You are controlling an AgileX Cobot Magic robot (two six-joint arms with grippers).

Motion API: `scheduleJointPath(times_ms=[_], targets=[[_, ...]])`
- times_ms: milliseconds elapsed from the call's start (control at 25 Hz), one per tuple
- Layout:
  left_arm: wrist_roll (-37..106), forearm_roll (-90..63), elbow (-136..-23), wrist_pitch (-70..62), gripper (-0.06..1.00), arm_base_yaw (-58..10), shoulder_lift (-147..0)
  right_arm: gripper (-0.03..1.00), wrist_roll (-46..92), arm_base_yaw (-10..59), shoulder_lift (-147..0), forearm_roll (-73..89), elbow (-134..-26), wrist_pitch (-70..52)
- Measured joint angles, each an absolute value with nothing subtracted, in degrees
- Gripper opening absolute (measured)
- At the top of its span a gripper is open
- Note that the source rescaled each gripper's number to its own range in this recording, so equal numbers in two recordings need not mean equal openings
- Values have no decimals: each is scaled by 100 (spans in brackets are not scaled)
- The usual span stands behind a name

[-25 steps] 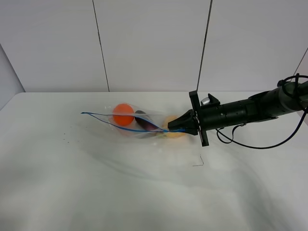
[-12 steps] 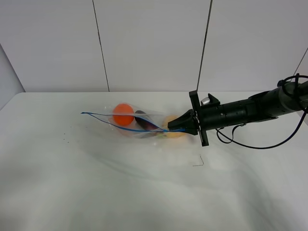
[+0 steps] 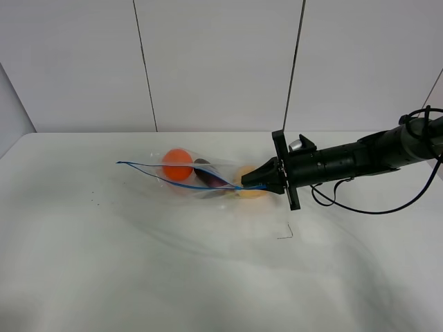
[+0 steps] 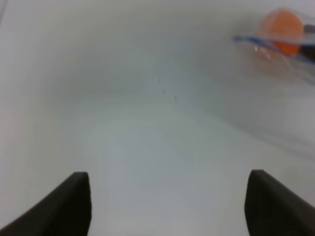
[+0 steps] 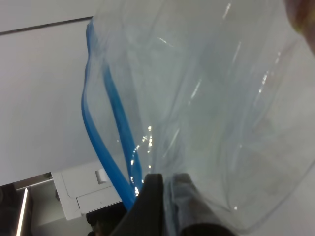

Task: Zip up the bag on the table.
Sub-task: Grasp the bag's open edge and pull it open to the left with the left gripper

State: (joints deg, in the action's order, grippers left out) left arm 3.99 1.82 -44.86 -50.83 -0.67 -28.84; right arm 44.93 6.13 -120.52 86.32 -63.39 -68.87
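Ext high: we see bag [image 3: 194,173] lying on table [image 3: 138,263], mid-back. R gripper [image 3: 248,184] pinched onto right end of blue zip strip [image 3: 128,164].
L wrist: L gripper [image 4: 167,201] spread wide over table, bag well apart.
R wrist: we see strip nipped betw. fingers; clear film beside.

white wall panels [image 3: 214,62] with dark seams [image 3: 145,66]; possibly a white box [image 5: 83,191] beyond.

A clear bag [image 3: 208,174] with a blue zip strip [image 5: 88,83] shows orange, purple, yellow; white table [image 3: 104,263].
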Motion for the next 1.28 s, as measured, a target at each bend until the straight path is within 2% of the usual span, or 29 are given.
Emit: scheduleJointPath(times_ms=[200,480,600,800,920,1280], targets=[[2415,188,-4570,-3531,100,-67,-3943,0,4493,613,-12052,8634,-6339,-6889],[5620,199,-4570,-223,100,-67,-4947,0,4493,613,-12052,8634,-6339,-6889],[6125,217,-4570,1467,100,-67,-5566,0,4493,613,-12052,8634,-6339,-6894],[6249,978,-4570,3028,100,-140,-6520,0,4493,613,-12052,8634,-6339,-6894],[6249,1399,-4570,3220,100,-615,-6897,0,4473,613,-12052,8634,-6339,-6894],[6176,1531,-4366,3284,100,-2798,-7936,0,4471,613,-12052,8634,-6339,-6894]])
